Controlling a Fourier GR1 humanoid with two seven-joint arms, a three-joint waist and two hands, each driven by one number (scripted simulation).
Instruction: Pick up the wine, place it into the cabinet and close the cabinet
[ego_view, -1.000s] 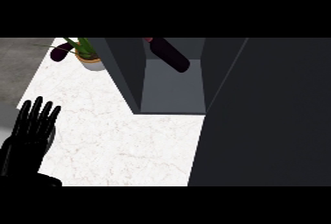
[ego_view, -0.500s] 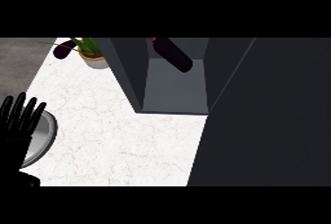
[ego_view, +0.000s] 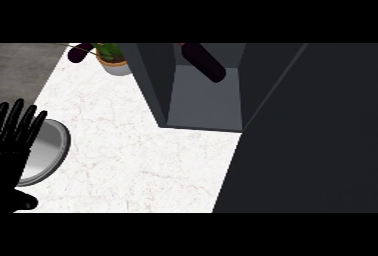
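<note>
The wine bottle (ego_view: 204, 62) is dark maroon and lies tilted inside the open cabinet (ego_view: 208, 102), at the back of its grey floor. The cabinet's dark door (ego_view: 310, 140) stands open and fills the right side of the head view. My left hand (ego_view: 18, 135) shows at the left edge, open with fingers up, far from the bottle and holding nothing. My right hand does not show anywhere.
A grey round plate (ego_view: 50, 152) lies on the white marble counter (ego_view: 140, 160) at the left, partly under my left hand. A potted plant (ego_view: 112, 59) stands at the back left, beside the cabinet's left wall.
The left hand has drifted to the view's left edge. The grey plate has come into sight beneath it. The cabinet and bottle have shifted slightly right in the view.
</note>
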